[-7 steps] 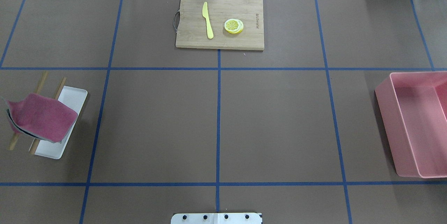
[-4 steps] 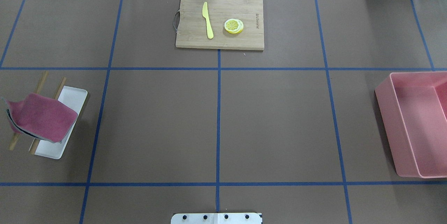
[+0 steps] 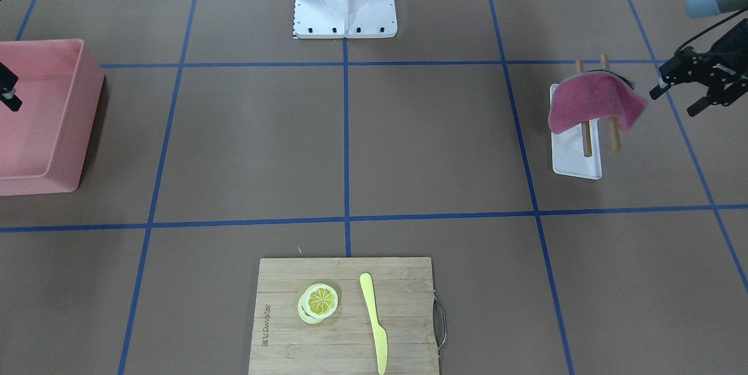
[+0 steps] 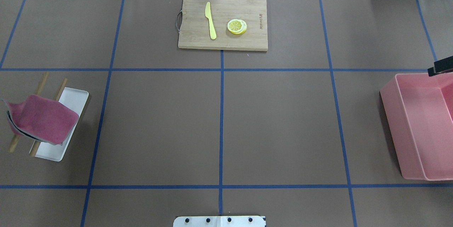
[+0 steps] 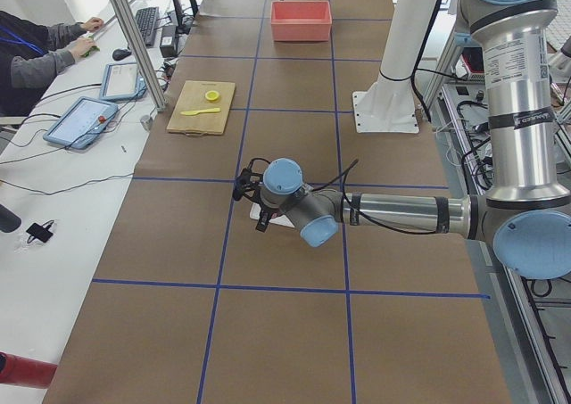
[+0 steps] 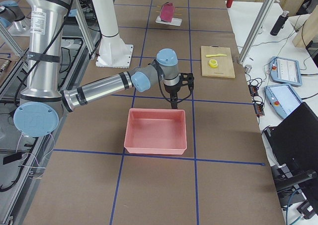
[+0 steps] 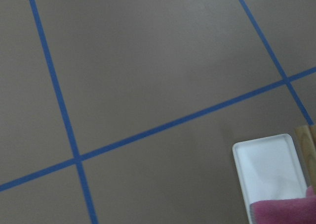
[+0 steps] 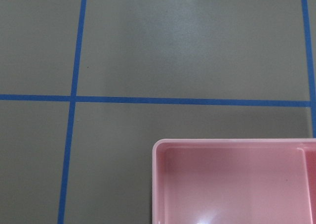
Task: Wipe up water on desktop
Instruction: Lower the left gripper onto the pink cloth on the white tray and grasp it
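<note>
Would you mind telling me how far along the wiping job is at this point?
Nothing looks done: the red cloth hangs untouched on its wooden rack. In hand: the open left claw sits beside the cloth, apart. Left: grasping it and wiping the desktop; no water shows.

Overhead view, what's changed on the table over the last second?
The right gripper has come into view at the right edge, above the far corner of the pink bin. The red cloth edged its left corner slightly outward. The cutting board, knife and lemon slices stayed put.
</note>
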Available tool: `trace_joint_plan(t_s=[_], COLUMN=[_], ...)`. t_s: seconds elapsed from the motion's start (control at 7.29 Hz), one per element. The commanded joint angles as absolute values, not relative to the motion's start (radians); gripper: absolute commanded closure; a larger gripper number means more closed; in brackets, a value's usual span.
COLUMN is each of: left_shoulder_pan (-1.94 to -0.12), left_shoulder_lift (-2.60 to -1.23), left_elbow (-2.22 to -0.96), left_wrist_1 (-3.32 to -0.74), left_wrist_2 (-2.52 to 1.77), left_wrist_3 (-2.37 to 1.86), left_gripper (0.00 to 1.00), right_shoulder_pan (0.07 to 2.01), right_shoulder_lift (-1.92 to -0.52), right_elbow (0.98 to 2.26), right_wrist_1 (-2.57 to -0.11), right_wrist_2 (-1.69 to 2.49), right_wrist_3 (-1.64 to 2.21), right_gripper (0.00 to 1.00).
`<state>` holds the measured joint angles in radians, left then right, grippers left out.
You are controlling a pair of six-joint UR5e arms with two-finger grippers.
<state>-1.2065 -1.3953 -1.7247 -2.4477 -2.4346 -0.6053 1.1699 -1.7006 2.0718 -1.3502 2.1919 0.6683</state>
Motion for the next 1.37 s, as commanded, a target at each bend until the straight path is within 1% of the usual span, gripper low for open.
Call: trace_joint_plan(t_s=[0.0, 0.14, 0.41, 0.55, 0.82, 0.96, 1.24], left_shoulder_pan=[-1.123, -1.094, -1.056, -1.054, -1.055, -1.058, -1.068], left_shoulder_lift=[-1.431, -1.448, -1.460, -1.460, -1.454, -1.448, -1.443], left_elbow=[-1.724, -1.724, -1.724, -1.724, -1.724, -1.723, -1.724], left_wrist_1=[-2.488, -2.503, -2.508, -2.510, -2.511, -2.520, -2.525], left_wrist_2=[-2.422, -2.421, -2.390, -2.391, -2.391, -2.391, -2.391], left_wrist_3=[-0.714, -0.760, -0.785, -0.785, -0.784, -0.784, -0.784], left_gripper=[0.13, 0.21, 0.44, 0.57, 0.97, 1.00, 1.00], right_shoulder_pan=[1.123, 1.123, 1.121, 1.121, 1.120, 1.120, 1.118], right_shoulder_lift=[-1.704, -1.706, -1.706, -1.706, -1.704, -1.704, -1.701], right_elbow=[2.097, 2.095, 2.095, 2.095, 2.094, 2.095, 2.094], right_wrist_1=[-1.350, -1.350, -1.350, -1.350, -1.351, -1.351, -1.351], right_wrist_2=[2.161, 2.160, 2.158, 2.158, 2.158, 2.158, 2.158], right_wrist_3=[0.729, 0.729, 0.727, 0.727, 0.729, 0.727, 0.727], right_gripper=[0.00, 0.00, 0.00, 0.00, 0.00, 0.00, 0.00])
